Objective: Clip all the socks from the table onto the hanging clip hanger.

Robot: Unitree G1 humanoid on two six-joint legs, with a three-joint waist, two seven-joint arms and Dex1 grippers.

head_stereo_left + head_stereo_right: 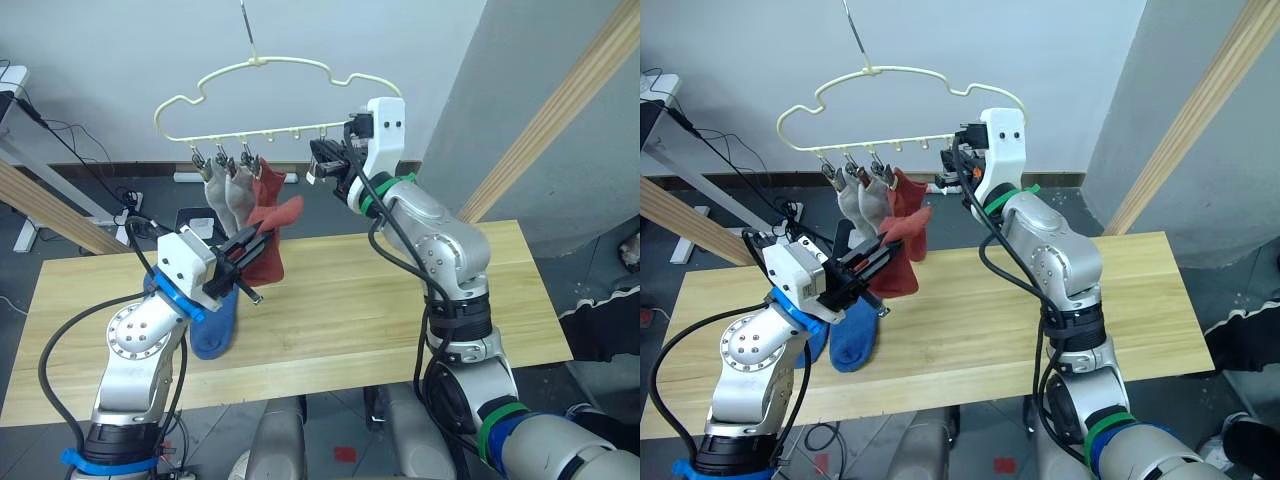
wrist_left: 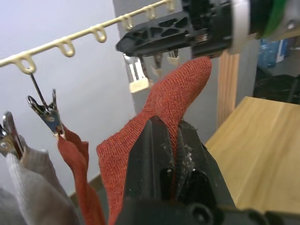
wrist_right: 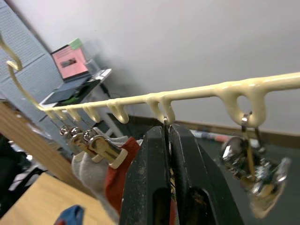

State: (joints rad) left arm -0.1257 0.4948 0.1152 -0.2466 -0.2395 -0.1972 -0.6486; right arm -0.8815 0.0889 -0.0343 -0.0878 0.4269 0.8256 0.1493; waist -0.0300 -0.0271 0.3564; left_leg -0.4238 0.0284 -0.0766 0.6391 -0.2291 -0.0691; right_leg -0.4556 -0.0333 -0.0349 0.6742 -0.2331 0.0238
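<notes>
The pale-yellow clip hanger (image 1: pixel 262 66) hangs above the table's (image 1: pixel 400 300) far edge. Two light grey socks (image 1: pixel 228 195) and one rust-red sock (image 1: pixel 266 185) hang from its leftmost clips. My left gripper (image 1: pixel 250 245) is shut on a second rust-red sock (image 2: pixel 161 105), held up just below the hanger's row of clips. My right gripper (image 1: pixel 325 160) is at the hanger's bar to the right of the hung socks, shut on a metal clip (image 3: pixel 165 129). A blue sock (image 1: pixel 215 325) lies on the table under my left arm.
Slanted wooden beams stand at the right (image 1: pixel 560 110) and at the left (image 1: pixel 50 215). A spare clip (image 3: pixel 248 164) hangs beside my right gripper. A person's dark sleeve (image 1: pixel 600 320) shows at the right edge. Cables lie on the floor behind the table.
</notes>
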